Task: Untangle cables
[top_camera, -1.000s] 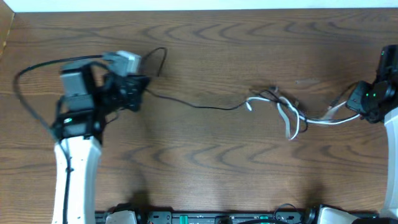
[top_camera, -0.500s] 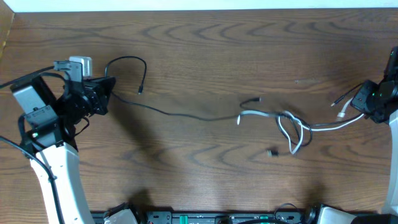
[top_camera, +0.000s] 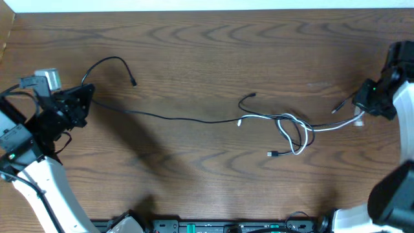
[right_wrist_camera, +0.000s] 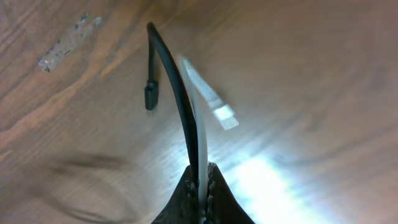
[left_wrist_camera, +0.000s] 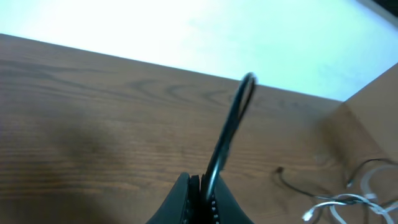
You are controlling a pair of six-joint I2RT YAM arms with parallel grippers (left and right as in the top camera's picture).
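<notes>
A black cable [top_camera: 174,118] runs across the table from my left gripper [top_camera: 86,97], which is shut on it near one end. Its short free end curls up to a plug [top_camera: 134,83]. In the left wrist view the black cord [left_wrist_camera: 231,127] rises from between the shut fingers [left_wrist_camera: 202,194]. Towards the right it meets the white cable [top_camera: 330,126] in a loose knot of loops [top_camera: 294,133]. My right gripper [top_camera: 359,107] is shut on the black and white cords together. Beyond the right gripper [right_wrist_camera: 202,180] stick out a black plug [right_wrist_camera: 151,96] and a white plug [right_wrist_camera: 227,116].
Loose ends lie round the knot: a black tip [top_camera: 252,96] above it, a white tip [top_camera: 240,122] to its left, and a small plug [top_camera: 271,154] below. The table's far edge [top_camera: 207,10] meets a white surface. A rail of fittings [top_camera: 220,226] lines the near edge.
My left gripper has pulled far left with the black cable, drawing it out long. The knot is still there. The right gripper has shifted slightly up, keeping both cords.
</notes>
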